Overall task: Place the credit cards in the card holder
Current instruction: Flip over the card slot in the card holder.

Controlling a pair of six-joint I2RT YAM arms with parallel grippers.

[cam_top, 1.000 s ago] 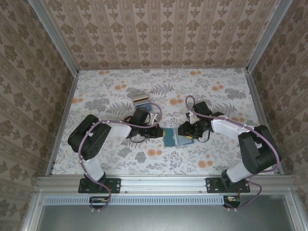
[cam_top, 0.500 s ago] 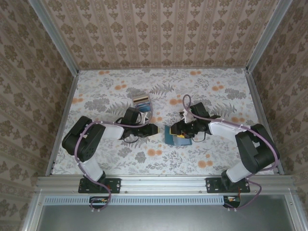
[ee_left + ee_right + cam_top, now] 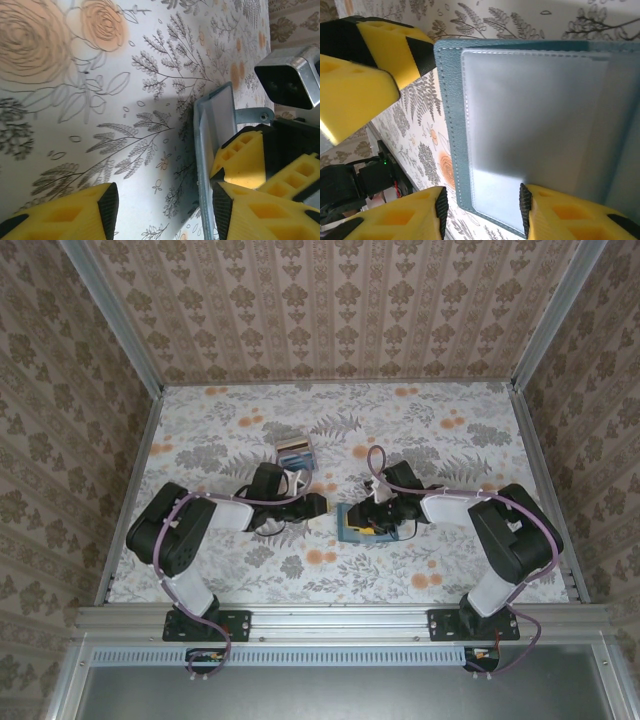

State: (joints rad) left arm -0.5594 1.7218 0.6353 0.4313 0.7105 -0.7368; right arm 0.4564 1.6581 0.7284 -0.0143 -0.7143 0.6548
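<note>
The teal card holder [image 3: 350, 528] lies open on the flowered table between my two grippers. Its clear inner pocket [image 3: 535, 115] faces up in the right wrist view. My right gripper [image 3: 482, 210] is open, one finger over the pocket's corner and the other over the table beside the holder's edge. My left gripper [image 3: 165, 210] is open over bare table, nothing between its fingers, with the card holder's edge [image 3: 204, 135] just to its right. From above, the left gripper [image 3: 320, 510] and right gripper [image 3: 368, 518] nearly meet. Credit cards [image 3: 296, 454] stand in a slotted stand behind.
The pale slotted card stand [image 3: 294, 445] sits just behind the left arm's wrist. The right arm's wrist camera [image 3: 290, 80] and yellow finger [image 3: 240, 155] are close to my left gripper. Patterned walls close in the table at the back and sides.
My left gripper has gone from shut to open and drawn back a little to the left. The right gripper has moved left onto the card holder, which has shifted slightly left.
</note>
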